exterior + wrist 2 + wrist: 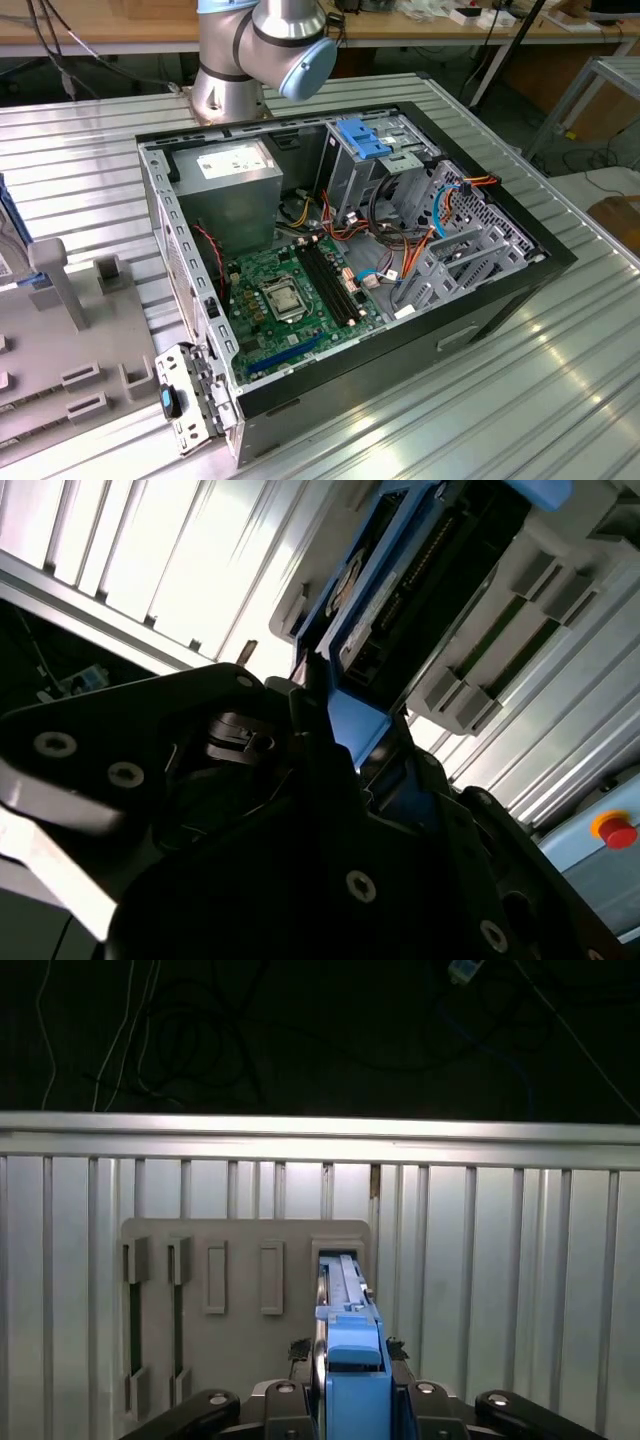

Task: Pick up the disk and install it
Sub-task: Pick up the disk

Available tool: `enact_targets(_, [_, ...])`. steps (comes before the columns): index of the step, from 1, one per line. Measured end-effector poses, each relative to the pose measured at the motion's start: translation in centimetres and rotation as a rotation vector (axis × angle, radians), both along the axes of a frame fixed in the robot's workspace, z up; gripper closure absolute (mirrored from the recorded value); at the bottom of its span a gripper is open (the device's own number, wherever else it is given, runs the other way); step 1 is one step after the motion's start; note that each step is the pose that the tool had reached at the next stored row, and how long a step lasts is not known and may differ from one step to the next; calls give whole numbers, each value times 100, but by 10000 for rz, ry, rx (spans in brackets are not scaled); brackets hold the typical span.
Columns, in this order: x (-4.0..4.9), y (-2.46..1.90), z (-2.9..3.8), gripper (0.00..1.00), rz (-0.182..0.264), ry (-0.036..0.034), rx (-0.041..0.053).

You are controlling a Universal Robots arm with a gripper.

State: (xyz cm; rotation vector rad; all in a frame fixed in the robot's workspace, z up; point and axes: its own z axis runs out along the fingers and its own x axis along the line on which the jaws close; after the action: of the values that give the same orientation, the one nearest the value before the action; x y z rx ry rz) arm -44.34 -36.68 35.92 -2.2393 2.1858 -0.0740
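Clock bearings are taken from the gripper (348, 1352), with twelve o'clock straight ahead of it.

1. Gripper: black body, fingers (300, 1348) closed against both sides of the disk (343, 1280).
2. Disk: stands on edge, blue rail (355, 1380) nearest the camera, silver-grey body running toward twelve o'clock.
3. Grey holder plate (240, 1305): lies flat on the ribbed metal table (500, 1270) and spreads from nine to twelve o'clock. The disk stands at the plate's one o'clock edge. Rectangular slot blocks (215, 1280) stand at ten to eleven o'clock.
4. Table edge rail (320, 1135): crosses at twelve o'clock, with dark space and loose cables (150, 1040) beyond.
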Motion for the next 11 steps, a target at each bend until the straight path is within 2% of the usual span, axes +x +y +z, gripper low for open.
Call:
enact_targets(2, [0, 0, 60, 63, 0, -1, 0])
enact_targets(3, [0, 0, 121, 63, 0, 0, 0])
enact_targets(5, [0, 0, 303, 63, 0, -2, 1])
enact_targets(6, [0, 0, 364, 63, 0, 0, 0])
enact_targets(7, [0, 0, 386, 63, 0, -1, 1])
enact_targets(11, [0, 0, 389, 63, 0, 0, 0])
